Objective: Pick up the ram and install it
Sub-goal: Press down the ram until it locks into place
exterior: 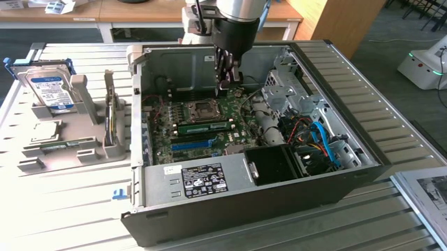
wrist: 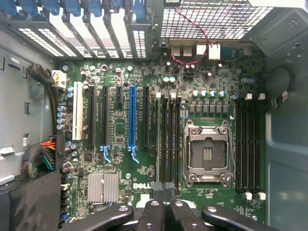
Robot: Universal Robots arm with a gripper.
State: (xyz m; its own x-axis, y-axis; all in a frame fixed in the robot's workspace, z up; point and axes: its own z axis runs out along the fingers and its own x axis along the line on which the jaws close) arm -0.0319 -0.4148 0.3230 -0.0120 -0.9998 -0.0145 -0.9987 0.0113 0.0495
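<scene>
The ram (exterior: 204,125) is a long green stick with black chips, standing on edge in a slot of the motherboard, just in front of the processor socket (exterior: 204,109). In the wrist view the ram (wrist: 157,139) shows edge-on as a thin pale-green strip in the slot bank beside the socket (wrist: 207,154). My gripper (exterior: 227,90) hangs inside the open computer case (exterior: 349,104), above the board and a little to the right of the socket. Its black fingers (wrist: 153,211) are pressed together and my gripper (wrist: 164,186) is shut with nothing between them.
On the exterior view's left, a grey holder (exterior: 91,151) carries a blue-labelled hard drive (exterior: 49,89) and a square silver chip (exterior: 43,130). Case walls surround the board. Blue and red cables (exterior: 321,141) and a black box (exterior: 276,164) crowd the case's right side.
</scene>
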